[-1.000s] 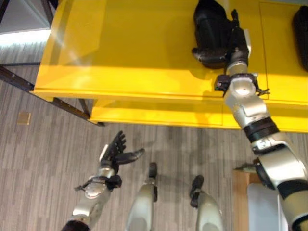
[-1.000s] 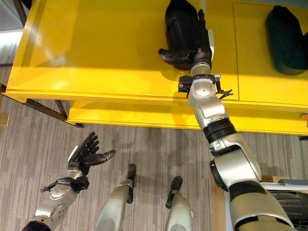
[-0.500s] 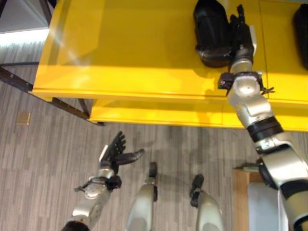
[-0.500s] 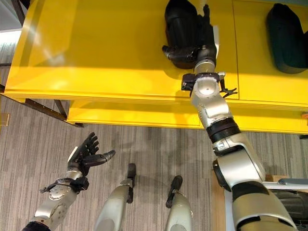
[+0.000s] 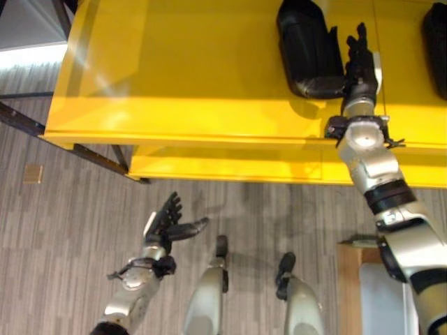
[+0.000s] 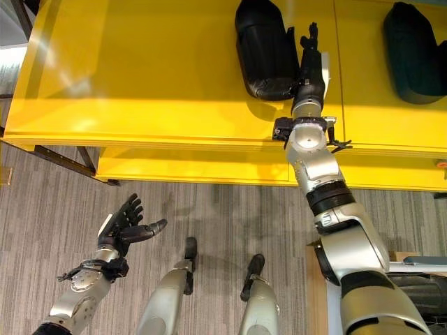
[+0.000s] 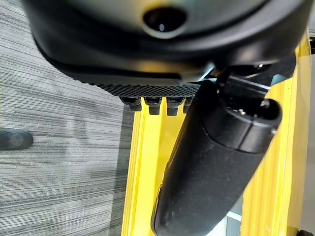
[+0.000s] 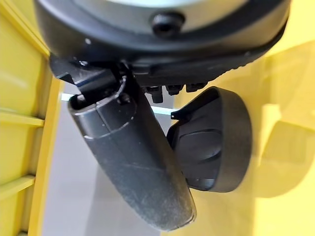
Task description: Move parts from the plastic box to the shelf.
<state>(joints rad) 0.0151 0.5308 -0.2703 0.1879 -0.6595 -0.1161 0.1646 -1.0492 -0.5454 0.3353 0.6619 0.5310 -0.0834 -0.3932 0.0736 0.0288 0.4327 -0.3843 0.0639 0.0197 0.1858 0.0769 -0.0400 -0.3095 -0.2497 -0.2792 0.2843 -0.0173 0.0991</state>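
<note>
Right hand (image 5: 361, 59) lay with straight fingers beside the black part (image 5: 309, 49) on the yellow shelf (image 5: 174, 77) in the left eye view, holding nothing; that part looked delivered. In the right eye view a second dark part (image 6: 413, 52) sat further right on the shelf, so two seemed placed; the plastic box could be partly seen at the bottom right. Left hand (image 6: 126, 223) hung low over the floor, fingers spread, empty. In the right wrist view the thumb (image 8: 133, 162) stood clear of the part.
</note>
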